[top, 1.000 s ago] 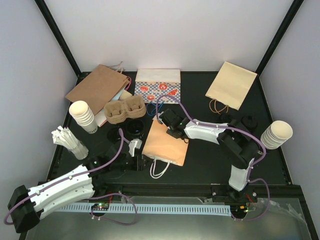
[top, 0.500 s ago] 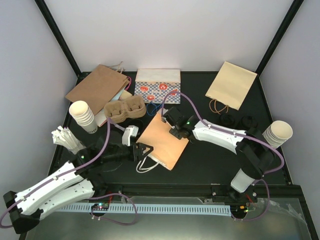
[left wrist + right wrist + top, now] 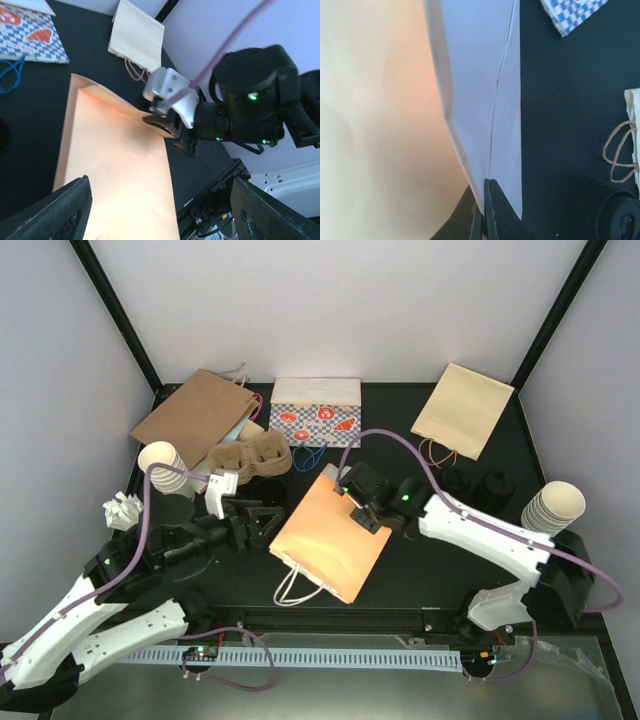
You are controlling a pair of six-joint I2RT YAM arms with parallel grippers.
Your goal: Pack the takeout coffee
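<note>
Pinching the bag (image 3: 325, 540) by its bottom edge, the right hand (image 3: 482, 212) is closed; the left hand (image 3: 258, 527) gapes empty beside the bag. Both coffee cups (image 3: 455, 480) sit beyond the right arm (image 3: 480, 528), dim against the black tabletop (image 3: 400, 575), with the bag between them and the tray (image 3: 250, 458).

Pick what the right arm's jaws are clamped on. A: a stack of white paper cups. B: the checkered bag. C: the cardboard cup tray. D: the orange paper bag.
D: the right wrist view shows the right arm's jaws shut on an edge of the orange paper bag.
</note>
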